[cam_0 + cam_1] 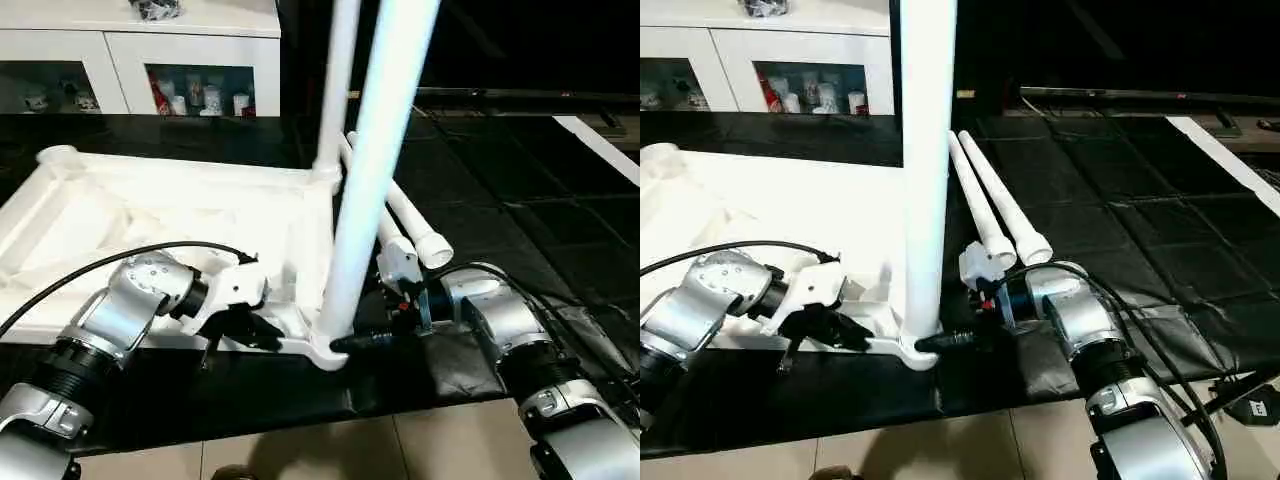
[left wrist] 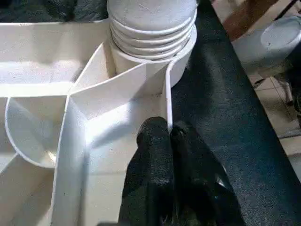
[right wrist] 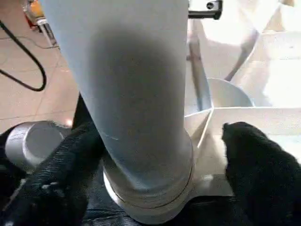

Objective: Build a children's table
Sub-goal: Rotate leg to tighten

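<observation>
Right wrist view: right claw [image 3: 155, 174] straddles upright leg [image 3: 136, 94].

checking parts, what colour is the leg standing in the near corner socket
White, like the tabletop; the standing leg shows best in the right eye view.

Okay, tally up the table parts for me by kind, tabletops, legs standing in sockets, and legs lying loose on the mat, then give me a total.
Tabletop: 1
Legs standing in corner sockets: 2, a near one and a far one
Legs lying loose on the black mat: 2, one beside the other
Total: 5 parts
</observation>
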